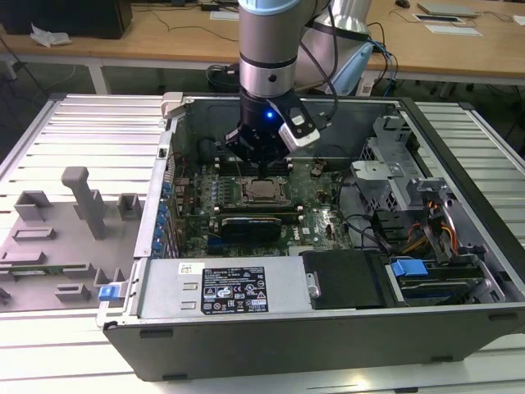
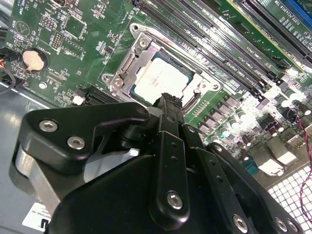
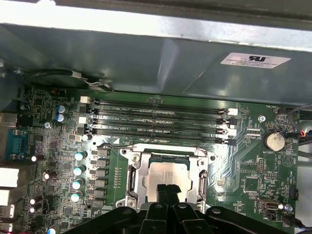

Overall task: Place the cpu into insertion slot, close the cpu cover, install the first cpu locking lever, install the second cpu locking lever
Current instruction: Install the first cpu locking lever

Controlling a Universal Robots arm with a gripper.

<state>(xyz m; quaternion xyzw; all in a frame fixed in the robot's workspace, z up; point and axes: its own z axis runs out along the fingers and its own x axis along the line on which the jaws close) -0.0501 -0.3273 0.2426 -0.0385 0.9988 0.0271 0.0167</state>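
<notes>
Nearest you in the exterior view, the power supply box [image 1: 230, 287] with its white label runs along the case's near wall. A black drive cover [image 1: 344, 279] sits just beside it, toward the exterior view's right. Past them lies the green motherboard [image 1: 316, 222]. Around its middle the cpu [image 1: 262, 190] sits in the insertion slot [image 3: 163, 157]. The cpu cover [image 3: 137, 180] lies flat over the chip, its square window framing the dull silver top.

Your gripper [image 1: 261, 172] hangs from the upright arm over one edge of that chip. In both wrist views its fingertips [image 3: 161, 195] are drawn tight together with nothing caught between them. The tip is at the cover's edge, and you cannot tell whether it touches the metal.

Beyond the socket run four long black memory slots [image 3: 156, 117], with a round coin battery [image 3: 274, 141] off toward one side of the board. Farther back stands the case's far wall [image 1: 361, 123], and behind it the wooden desks [image 1: 164, 33].
</notes>
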